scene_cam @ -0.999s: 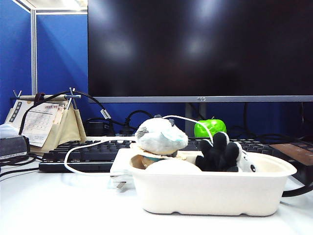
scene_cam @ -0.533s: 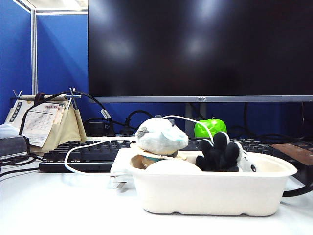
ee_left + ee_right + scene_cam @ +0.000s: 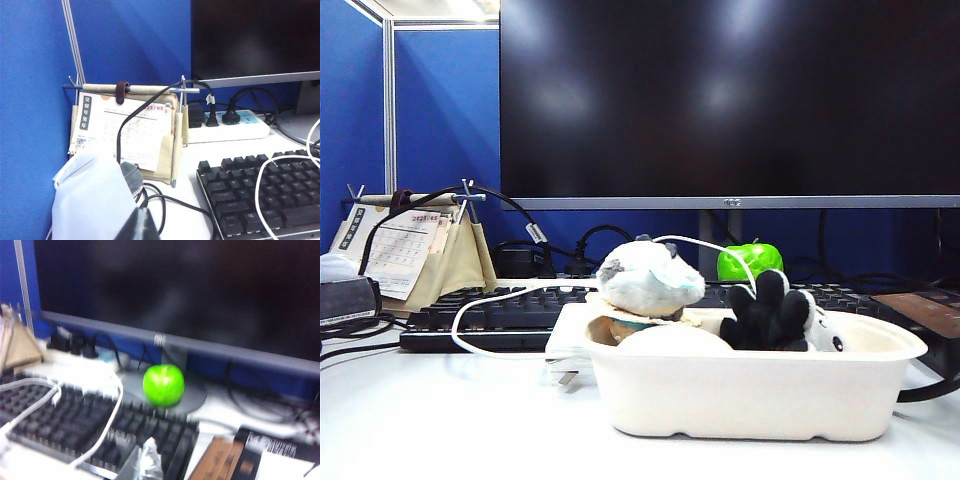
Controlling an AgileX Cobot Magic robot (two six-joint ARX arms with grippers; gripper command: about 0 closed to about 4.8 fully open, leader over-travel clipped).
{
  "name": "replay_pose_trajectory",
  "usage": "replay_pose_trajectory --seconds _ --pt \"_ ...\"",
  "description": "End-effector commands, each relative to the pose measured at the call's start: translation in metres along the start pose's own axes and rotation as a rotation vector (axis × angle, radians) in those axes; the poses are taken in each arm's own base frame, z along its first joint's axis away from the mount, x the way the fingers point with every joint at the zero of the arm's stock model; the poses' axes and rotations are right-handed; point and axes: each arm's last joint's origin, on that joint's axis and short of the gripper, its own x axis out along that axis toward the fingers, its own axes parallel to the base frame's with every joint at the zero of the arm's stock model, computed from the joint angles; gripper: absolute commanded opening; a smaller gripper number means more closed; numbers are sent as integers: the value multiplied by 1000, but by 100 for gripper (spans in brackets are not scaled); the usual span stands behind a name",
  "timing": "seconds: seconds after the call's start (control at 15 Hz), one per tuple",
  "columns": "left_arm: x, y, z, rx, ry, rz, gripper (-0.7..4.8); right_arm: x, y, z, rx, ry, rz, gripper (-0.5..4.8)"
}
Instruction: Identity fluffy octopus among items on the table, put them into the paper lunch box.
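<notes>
Fluffy octopus (image 3: 772,312): seen lying in the paper lunch box (image 3: 750,390) at its right end, black tentacles raised.
Box: set on the white surface (image 3: 440,420).
Left gripper (image 3: 139,227): only a dark tip is seen — closed, nothing held.
Right gripper: only the tip is seen — closed, nothing seen held.

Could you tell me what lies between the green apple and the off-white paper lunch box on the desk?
In the exterior view, the black keyboard stretches between the green apple and the paper lunch box, with a white cable across it.
</notes>
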Motion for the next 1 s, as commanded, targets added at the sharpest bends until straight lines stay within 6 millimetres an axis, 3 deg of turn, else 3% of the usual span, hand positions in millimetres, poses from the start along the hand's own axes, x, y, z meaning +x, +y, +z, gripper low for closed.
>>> replay_pose_trajectory --seconds 0.07,1.0 --pt "0 0 2 3 -16 -5 -5 1 -1 -9 1 -9 -9 -6" --pt "0 0 2 3 -16 -5 -5 2 0 -17 11 15 10 -6"
